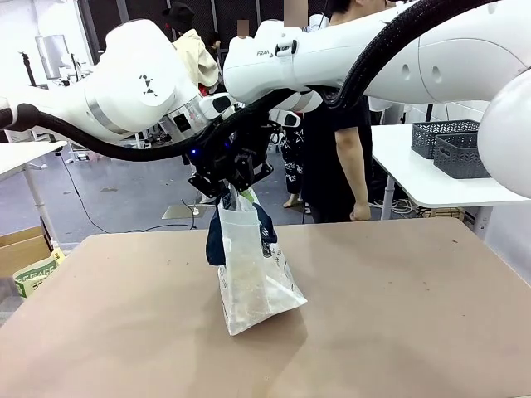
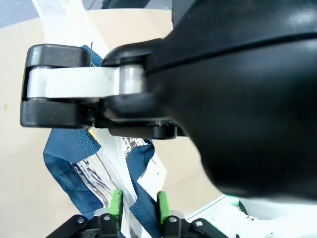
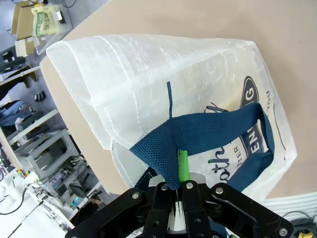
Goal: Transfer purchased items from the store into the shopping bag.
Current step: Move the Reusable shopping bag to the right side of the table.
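The shopping bag, translucent white with navy handles and an oval logo, stands mid-table and is held up by its top. My right gripper reaches across from the right. In the right wrist view my right gripper is shut on one navy handle above the bag's wall. My left gripper is at the bag's top beside it. In the left wrist view its green pads closely flank the other handle; whether they pinch it is unclear. The right gripper's black body looms just ahead. The purchased items are out of view.
A person stands at the far side of the tan table. Two dark grey openwork baskets sit on a white side table at the back right; I cannot tell if either is the store. A cardboard box stands left.
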`<state>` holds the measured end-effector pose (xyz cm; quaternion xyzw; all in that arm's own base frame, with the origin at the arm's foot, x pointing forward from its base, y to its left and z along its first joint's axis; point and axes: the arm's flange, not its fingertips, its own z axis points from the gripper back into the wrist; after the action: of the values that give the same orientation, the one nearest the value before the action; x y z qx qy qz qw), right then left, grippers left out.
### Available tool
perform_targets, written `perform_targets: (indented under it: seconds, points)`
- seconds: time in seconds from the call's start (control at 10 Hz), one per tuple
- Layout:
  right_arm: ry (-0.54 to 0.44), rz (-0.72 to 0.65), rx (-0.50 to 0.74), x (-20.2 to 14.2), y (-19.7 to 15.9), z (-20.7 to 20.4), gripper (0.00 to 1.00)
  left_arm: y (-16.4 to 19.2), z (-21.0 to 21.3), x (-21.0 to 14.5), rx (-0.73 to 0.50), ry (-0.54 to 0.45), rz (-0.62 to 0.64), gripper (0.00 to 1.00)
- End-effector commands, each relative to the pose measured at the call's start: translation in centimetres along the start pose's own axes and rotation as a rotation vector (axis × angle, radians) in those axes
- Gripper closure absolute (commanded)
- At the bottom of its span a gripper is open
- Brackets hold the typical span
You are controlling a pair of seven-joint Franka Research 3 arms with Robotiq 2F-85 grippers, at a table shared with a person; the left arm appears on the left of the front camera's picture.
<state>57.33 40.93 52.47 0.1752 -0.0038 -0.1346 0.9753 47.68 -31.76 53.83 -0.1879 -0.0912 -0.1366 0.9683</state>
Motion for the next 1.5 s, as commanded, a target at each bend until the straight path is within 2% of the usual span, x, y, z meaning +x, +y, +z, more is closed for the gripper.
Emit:
perform_targets:
  seconds: [0.0, 1.3, 1.4]
  points:
    - [0.015, 0.012, 0.042, 0.37, 1.19, 0.44, 1.00, -0.50, -0.32, -0.19, 0.024, 0.027, 0.020, 1.00]
    - [0.027, 0.018, 0.075, 0.67, 0.76, 0.66, 1.00, -0.01, 0.66, -0.68, -0.005, -0.024, 0.044, 1.00]
    - [0.035, 0.057, 0.085, 0.84, 0.48, 0.66, 1.00, -0.04, 0.63, -0.74, 0.004, -0.025, 0.032, 1.00]
